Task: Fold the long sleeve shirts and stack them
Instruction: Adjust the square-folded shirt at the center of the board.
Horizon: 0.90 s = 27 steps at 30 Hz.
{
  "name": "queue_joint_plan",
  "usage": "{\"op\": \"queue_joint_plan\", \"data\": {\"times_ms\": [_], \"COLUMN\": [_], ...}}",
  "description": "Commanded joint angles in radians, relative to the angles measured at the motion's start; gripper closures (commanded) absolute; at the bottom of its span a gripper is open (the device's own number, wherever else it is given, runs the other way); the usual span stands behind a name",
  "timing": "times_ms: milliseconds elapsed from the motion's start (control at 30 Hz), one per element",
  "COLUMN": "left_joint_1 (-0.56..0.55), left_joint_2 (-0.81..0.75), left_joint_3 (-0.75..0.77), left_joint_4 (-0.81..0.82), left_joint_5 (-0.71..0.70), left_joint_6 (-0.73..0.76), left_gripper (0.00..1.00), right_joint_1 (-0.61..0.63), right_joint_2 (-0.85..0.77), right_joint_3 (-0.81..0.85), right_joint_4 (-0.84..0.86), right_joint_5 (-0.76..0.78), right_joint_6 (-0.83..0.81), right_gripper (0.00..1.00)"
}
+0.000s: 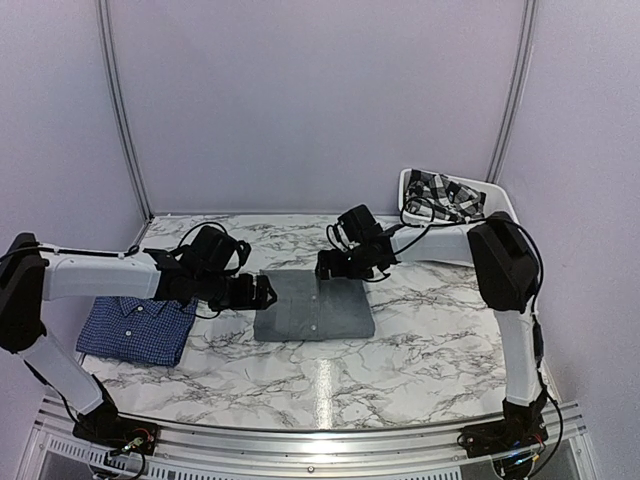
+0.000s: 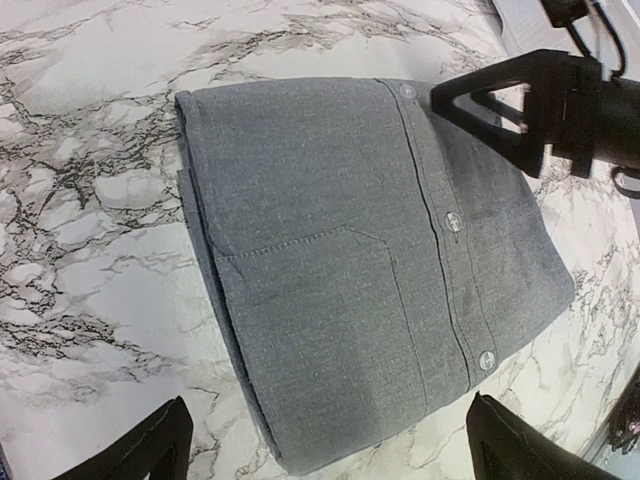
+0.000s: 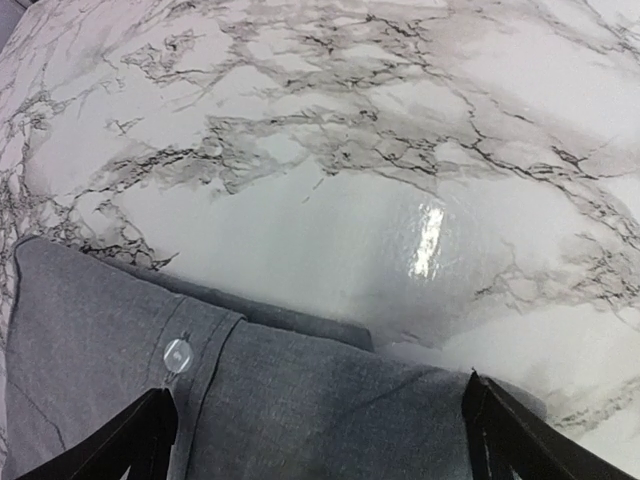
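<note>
Left arm [image 1: 100,275] extended rightward, low, left gripper [image 1: 262,292] with jaws spread wide; right arm [image 1: 505,265] elbow-bent, reaching left, right gripper [image 1: 325,266] likewise spread, the two grippers near mid-scene.

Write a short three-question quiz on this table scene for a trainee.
1. True or false: the folded plain grey button-up cloth shirt lies apart from the folded dark blue checked cloth shirt.
2. The left tool and right tool are: A both open; B both shut; C one open, one shut.
3. What lies in the white plastic bin?
Key: 1 true; 2 A; 3 crumpled plaid cloth.
</note>
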Motion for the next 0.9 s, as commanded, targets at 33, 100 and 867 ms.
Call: {"op": "queue_joint_plan", "data": {"times_ms": [33, 100, 867], "left_joint_1": [0.004, 0.004, 0.044], "left_joint_2": [-0.059, -0.072, -0.305], "left_joint_3": [-0.005, -0.012, -0.224], "left_joint_4": [-0.038, -0.036, 0.009], "left_joint_5": [0.044, 0.062, -0.425], "left_joint_6": [-0.011, -0.014, -0.109], "left_gripper": [0.01, 0.01, 0.01], "right_joint_1": [-0.023, -0.033, -0.003], "right_joint_2": [0.092, 0.109, -0.453], "right_joint_3": [0.076, 0.091, -0.262], "right_joint_4": [-0.004, -0.009, 0.027], "right_joint_5": [-0.045, -0.036, 0.443], "right_joint_6": [-0.024, -0.026, -0.061], "right_gripper": [0.03, 0.03, 0.02]}}
